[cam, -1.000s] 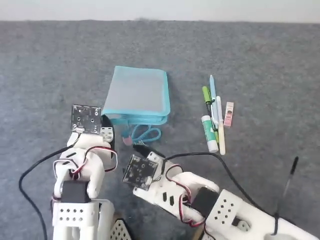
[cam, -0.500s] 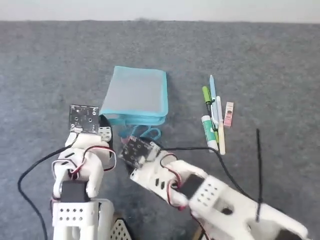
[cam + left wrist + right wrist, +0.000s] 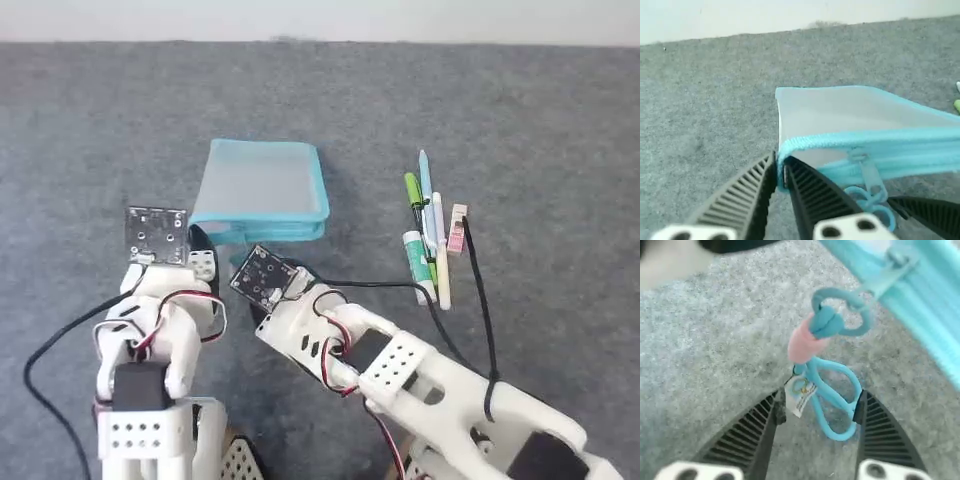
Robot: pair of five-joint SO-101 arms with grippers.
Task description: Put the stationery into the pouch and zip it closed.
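My left gripper (image 3: pixel 780 172) is pinching the near corner of the translucent, teal-edged pouch (image 3: pixel 850 112); my right gripper (image 3: pixel 817 415) is gaping around its blue zip-pull loop (image 3: pixel 835 400). The pouch is tilted up off the grey carpet (image 3: pixel 520 110), zip edge crosswise. Pens (image 3: pixel 425 185) are lying rightward, pointing away.

Honestly, nothing here is actually readable. There's a little white tag (image 3: pixel 799 390) hanging off the zipper pull cord (image 3: pixel 824 320), just inside one finger of the right gripper (image 3: pixel 819 400), and it has some print that's too tiny to make out. Same with the glue stick (image 3: pixel 418 268) label and the pink eraser (image 3: pixel 457 228): marks, but no legible words.
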